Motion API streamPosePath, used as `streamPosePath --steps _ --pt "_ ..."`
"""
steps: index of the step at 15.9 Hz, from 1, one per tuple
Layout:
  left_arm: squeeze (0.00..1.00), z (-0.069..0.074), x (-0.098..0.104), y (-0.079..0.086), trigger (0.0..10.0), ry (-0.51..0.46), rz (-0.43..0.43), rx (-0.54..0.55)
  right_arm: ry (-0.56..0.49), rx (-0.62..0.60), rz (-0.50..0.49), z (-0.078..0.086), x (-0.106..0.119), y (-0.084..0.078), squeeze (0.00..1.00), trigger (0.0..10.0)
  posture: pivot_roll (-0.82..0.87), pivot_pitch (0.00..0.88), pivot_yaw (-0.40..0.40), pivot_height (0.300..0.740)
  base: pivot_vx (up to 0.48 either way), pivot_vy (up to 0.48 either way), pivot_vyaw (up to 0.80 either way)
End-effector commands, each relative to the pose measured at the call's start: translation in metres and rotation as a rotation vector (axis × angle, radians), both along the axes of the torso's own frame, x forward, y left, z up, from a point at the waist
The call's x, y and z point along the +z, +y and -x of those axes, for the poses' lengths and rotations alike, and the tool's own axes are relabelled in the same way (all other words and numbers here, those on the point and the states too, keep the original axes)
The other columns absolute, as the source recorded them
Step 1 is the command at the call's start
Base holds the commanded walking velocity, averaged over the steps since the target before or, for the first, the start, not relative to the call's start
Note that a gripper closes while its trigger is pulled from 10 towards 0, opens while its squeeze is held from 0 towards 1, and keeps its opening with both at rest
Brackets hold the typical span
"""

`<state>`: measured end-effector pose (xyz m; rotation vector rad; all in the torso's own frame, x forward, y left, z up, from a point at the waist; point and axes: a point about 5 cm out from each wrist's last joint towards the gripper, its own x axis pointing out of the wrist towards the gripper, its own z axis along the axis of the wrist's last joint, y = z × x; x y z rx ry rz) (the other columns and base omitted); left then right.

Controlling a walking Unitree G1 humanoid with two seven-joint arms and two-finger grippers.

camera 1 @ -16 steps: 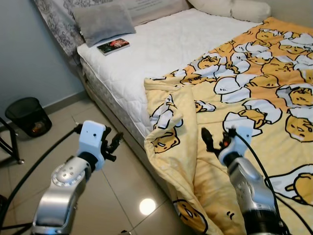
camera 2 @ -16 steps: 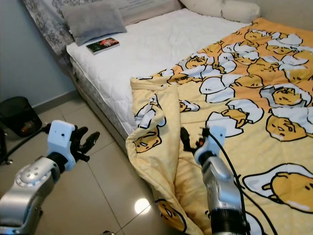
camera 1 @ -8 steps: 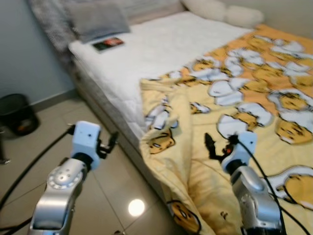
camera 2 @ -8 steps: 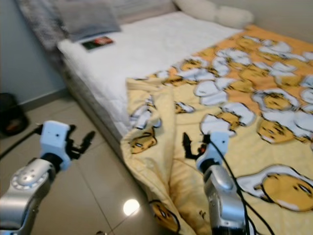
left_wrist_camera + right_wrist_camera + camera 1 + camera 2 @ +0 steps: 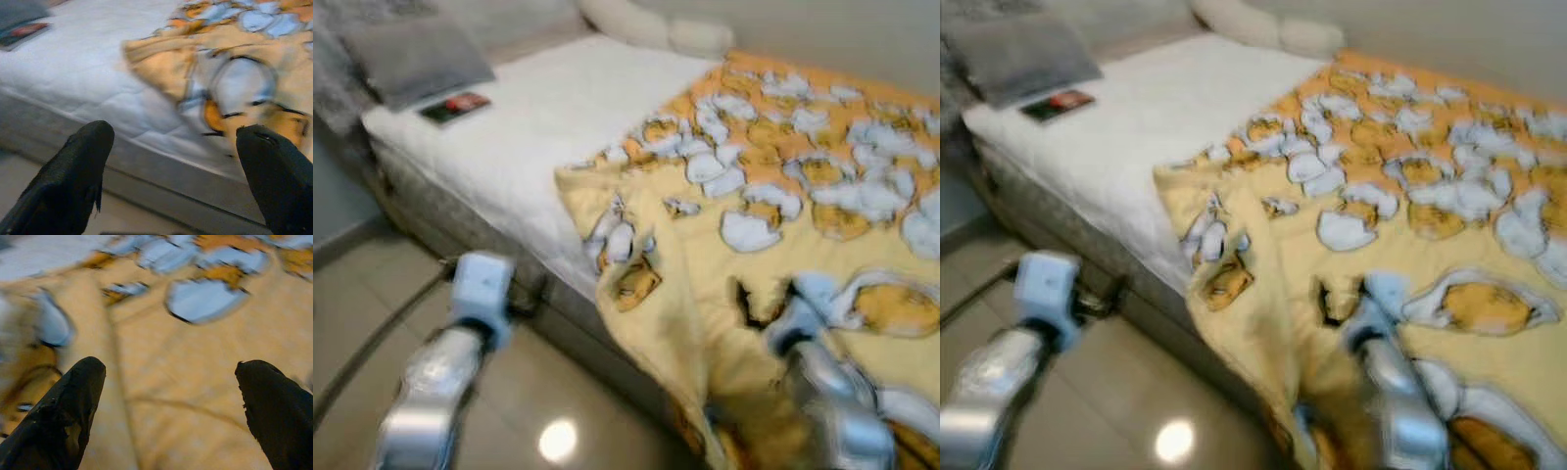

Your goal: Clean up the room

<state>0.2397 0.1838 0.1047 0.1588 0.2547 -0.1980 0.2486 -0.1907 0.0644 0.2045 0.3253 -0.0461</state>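
Observation:
A yellow blanket (image 5: 773,166) printed with white and orange egg figures covers the right part of the bed, and its folded corner (image 5: 626,264) hangs over the bed's side. My left gripper (image 5: 171,171) is open and empty, held low over the floor and facing the bed's side and that corner. My right gripper (image 5: 171,401) is also open and empty, hovering just above the blanket near the bed's edge. In the blurred eye views the left gripper (image 5: 530,292) sits left of the hanging corner and the right gripper (image 5: 759,304) is over the blanket.
The bare white mattress (image 5: 538,117) carries a small book (image 5: 455,106) and a grey pillow (image 5: 411,59) at the far left. White pillows (image 5: 656,29) lie at the head. Shiny tiled floor (image 5: 372,294) runs along the bed's left side.
The whole picture has shifted left and blurred, so the camera has swung to the right; the black bin has left the view. Both grippers stay open in much the same pose.

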Motion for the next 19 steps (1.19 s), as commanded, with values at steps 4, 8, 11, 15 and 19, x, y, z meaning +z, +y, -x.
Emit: streamPosePath --steps 4,8,11,15,19 --pt "1.0 -0.002 0.002 0.006 10.0 -0.026 -0.051 0.008 0.016 0.044 -0.017 -0.001 0.001 0.014 0.0 10.0 0.01 0.0 0.024 0.74 0.0 0.12 -0.2" --pt "1.0 -0.005 0.004 0.006 10.0 -0.068 -0.066 0.002 0.023 0.05 0.024 -0.004 0.0 0.017 0.0 10.0 0.01 0.0 0.02 0.74 0.0 0.0 0.0" --pt "1.0 -0.003 0.004 0.005 10.0 -0.057 -0.072 -0.024 0.016 0.084 0.015 -0.003 0.001 0.021 0.0 10.0 0.01 0.0 0.02 0.74 0.0 0.0 0.0" --pt "1.0 -0.002 0.004 0.004 10.0 -0.056 -0.067 -0.025 0.013 0.063 -0.009 -0.001 0.001 0.021 0.0 10.0 0.01 0.0 0.022 0.74 0.0 0.237 -0.12" --pt "1.0 -0.003 0.003 0.003 10.0 -0.047 -0.06 0.012 0.006 0.048 -0.014 -0.001 0.001 0.019 0.0 10.0 0.02 0.0 0.024 0.74 0.0 0.356 -0.8"
